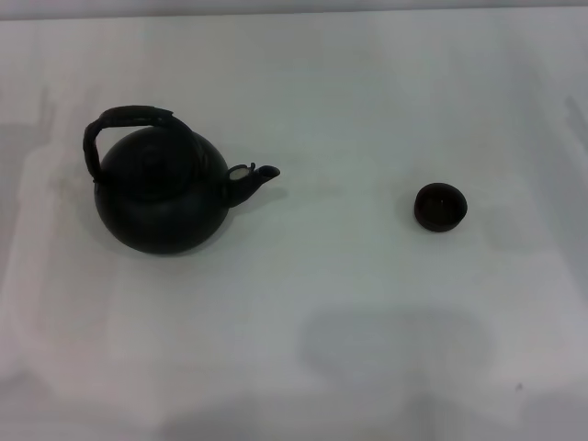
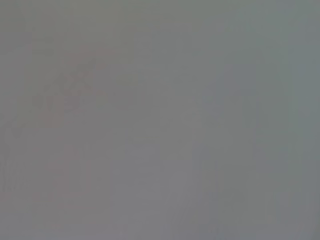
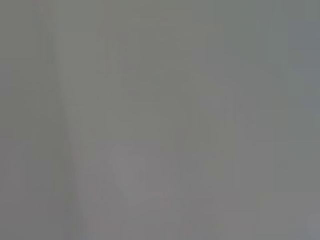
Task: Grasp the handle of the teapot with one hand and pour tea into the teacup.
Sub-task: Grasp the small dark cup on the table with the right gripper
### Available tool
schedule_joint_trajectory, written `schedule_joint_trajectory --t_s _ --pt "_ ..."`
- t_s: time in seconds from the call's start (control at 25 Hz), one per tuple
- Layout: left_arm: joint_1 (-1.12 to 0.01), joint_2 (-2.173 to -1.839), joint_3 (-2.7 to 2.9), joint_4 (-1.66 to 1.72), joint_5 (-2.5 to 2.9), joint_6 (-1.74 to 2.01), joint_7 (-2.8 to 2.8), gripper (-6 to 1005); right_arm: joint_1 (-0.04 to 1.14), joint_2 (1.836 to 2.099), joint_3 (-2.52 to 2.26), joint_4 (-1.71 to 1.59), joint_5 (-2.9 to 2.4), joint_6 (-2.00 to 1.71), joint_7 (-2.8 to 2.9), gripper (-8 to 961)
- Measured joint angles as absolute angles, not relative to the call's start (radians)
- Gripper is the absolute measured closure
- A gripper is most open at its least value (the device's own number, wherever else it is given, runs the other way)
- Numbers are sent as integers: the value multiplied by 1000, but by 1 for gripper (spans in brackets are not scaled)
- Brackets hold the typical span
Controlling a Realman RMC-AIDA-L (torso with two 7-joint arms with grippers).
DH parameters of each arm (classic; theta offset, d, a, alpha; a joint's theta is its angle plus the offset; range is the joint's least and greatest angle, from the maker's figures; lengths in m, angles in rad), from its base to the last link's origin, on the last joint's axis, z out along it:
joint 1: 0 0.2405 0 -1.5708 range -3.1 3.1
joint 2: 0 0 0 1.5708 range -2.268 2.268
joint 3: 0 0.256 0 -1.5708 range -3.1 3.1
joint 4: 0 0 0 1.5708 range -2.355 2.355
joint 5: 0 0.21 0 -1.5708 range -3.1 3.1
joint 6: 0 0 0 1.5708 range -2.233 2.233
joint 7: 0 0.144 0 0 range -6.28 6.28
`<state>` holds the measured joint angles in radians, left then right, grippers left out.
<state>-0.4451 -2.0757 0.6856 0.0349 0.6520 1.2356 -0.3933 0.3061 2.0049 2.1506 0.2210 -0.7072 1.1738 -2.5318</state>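
Head view: teapot (image 1: 165, 197) left, teacup (image 1: 440, 206) well apart right.

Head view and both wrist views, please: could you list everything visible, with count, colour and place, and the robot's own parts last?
teapot: one, black, upright on the table's left side, spout pointing toward the cup.
handle: one, dark, arched over the teapot's top.
teacup: one, dark brown, upright on the right, well apart from the teapot.
table: one, white, under both.
wrist views: plain grey, nothing recognisable.
left gripper: not in view.
right gripper: not in view.
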Motion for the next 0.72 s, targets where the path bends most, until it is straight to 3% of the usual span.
schedule_joint_trajectory --t_s 0.72 --pt "-438 -2074 686 48 680 1225 -394 316 306 2005 2150 225 -707 1184 -2531 108"
